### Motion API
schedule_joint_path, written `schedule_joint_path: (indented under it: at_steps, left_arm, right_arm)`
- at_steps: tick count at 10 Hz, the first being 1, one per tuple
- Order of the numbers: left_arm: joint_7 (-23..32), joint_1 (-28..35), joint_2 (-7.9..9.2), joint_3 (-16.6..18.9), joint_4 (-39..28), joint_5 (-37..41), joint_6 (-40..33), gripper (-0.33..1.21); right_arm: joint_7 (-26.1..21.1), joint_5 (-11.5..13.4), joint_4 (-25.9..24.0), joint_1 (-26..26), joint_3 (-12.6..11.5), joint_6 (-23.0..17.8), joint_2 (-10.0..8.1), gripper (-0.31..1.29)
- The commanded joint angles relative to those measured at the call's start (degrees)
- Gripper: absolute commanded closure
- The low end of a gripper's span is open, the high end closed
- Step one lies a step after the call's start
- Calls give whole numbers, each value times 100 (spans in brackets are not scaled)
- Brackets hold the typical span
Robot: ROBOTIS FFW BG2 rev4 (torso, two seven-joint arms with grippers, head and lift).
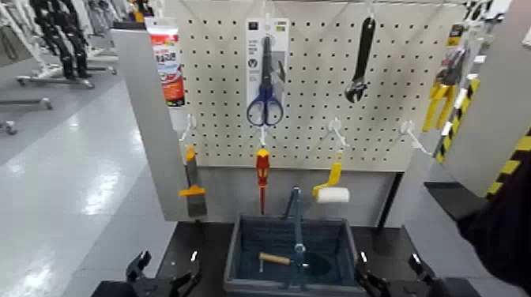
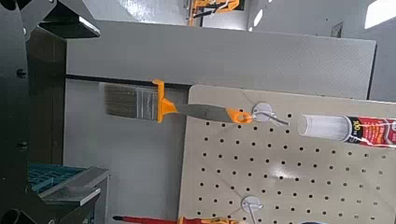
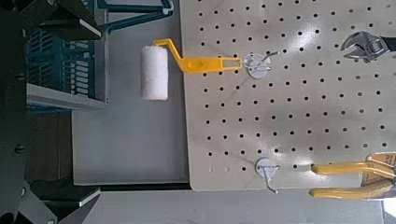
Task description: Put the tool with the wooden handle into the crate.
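Note:
The tool with the wooden handle (image 1: 276, 258) lies flat inside the crate (image 1: 237, 239), its handle pointing left and its dark blade toward the crate's right side. The blue-grey crate stands on the black table right in front of me, its thin hoop handle (image 1: 296, 217) upright. A corner of the crate also shows in the left wrist view (image 2: 54, 177) and the right wrist view (image 3: 58, 58). My left gripper (image 1: 167, 270) rests low to the left of the crate, open and empty. My right gripper (image 1: 387, 272) rests low to its right, also open and empty.
Behind the crate stands a pegboard (image 1: 316, 95) holding scissors (image 1: 265, 83), a wrench (image 1: 361, 59), a tube (image 1: 167, 62), a paintbrush (image 1: 193, 186), a red-and-yellow screwdriver (image 1: 261, 175), a paint roller (image 1: 332, 188) and yellow pliers (image 1: 439, 95). A dark sleeve (image 1: 506, 225) shows at the right edge.

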Motion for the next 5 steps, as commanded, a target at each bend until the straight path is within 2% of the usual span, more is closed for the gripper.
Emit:
schedule_joint_path:
  at_steps: [1, 5]
  left_arm:
    - [0, 9, 9, 3, 0, 0, 0, 11]
    - [0, 9, 9, 3, 0, 0, -9, 11]
  right_arm:
    - [-44, 84, 0, 44, 61, -20, 1, 14]
    - [-62, 119, 27, 26, 105, -20, 1, 14]
